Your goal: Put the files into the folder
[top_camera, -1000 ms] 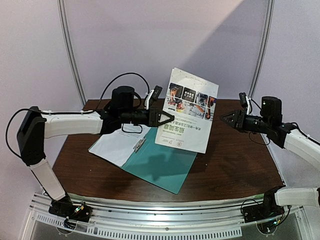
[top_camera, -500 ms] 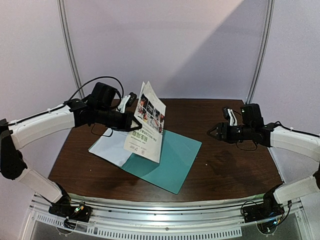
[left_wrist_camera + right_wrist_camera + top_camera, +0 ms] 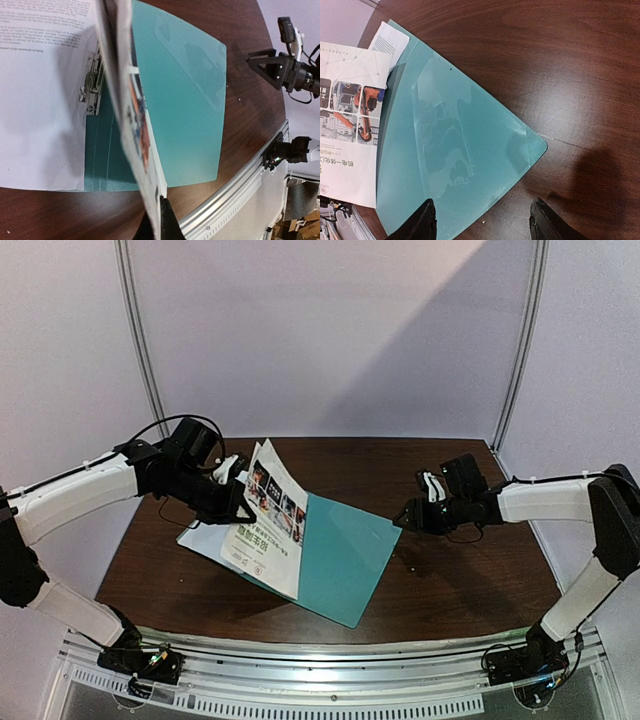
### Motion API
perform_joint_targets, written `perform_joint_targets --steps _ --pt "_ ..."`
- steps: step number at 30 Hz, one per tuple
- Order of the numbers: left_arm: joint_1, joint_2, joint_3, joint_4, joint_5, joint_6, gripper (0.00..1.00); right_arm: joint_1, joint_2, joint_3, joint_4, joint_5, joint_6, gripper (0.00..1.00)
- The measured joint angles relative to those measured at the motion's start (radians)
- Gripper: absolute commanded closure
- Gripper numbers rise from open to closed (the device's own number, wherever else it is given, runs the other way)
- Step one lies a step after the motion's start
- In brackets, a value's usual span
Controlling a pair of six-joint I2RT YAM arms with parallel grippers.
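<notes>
The teal folder (image 3: 345,555) lies open on the brown table; it also shows in the left wrist view (image 3: 185,100) and the right wrist view (image 3: 455,150). A white text sheet (image 3: 205,535) lies on its left half by the metal clip (image 3: 91,85). My left gripper (image 3: 243,508) is shut on the edge of the colour-photo sheet (image 3: 268,525), which stands tilted over the folder's spine and appears in the left wrist view (image 3: 135,125) and the right wrist view (image 3: 350,115). My right gripper (image 3: 403,518) is open and empty, just right of the folder's far right corner (image 3: 535,145).
A metal rail (image 3: 330,695) runs along the table's near edge. Bare brown table (image 3: 470,580) lies right of the folder. Purple walls stand behind and at the sides.
My left gripper has carried the colour sheet left and down, tilting it over the folder's left half. My right gripper has moved left and down toward the folder's right corner.
</notes>
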Motion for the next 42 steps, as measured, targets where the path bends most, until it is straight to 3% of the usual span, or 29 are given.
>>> perform_joint_targets --steps 13,29,42 --pt "0.031 0.052 -0.001 -0.047 0.142 -0.071 1.00 0.000 0.205 0.116 0.007 0.050 -0.033 0.39" --pt "0.053 0.191 0.147 -0.167 0.138 -0.051 1.00 0.000 0.229 0.118 0.058 0.047 -0.060 0.40" --pt "0.069 0.283 0.149 -0.167 0.137 -0.025 1.00 0.000 0.256 0.118 0.124 0.000 -0.058 0.41"
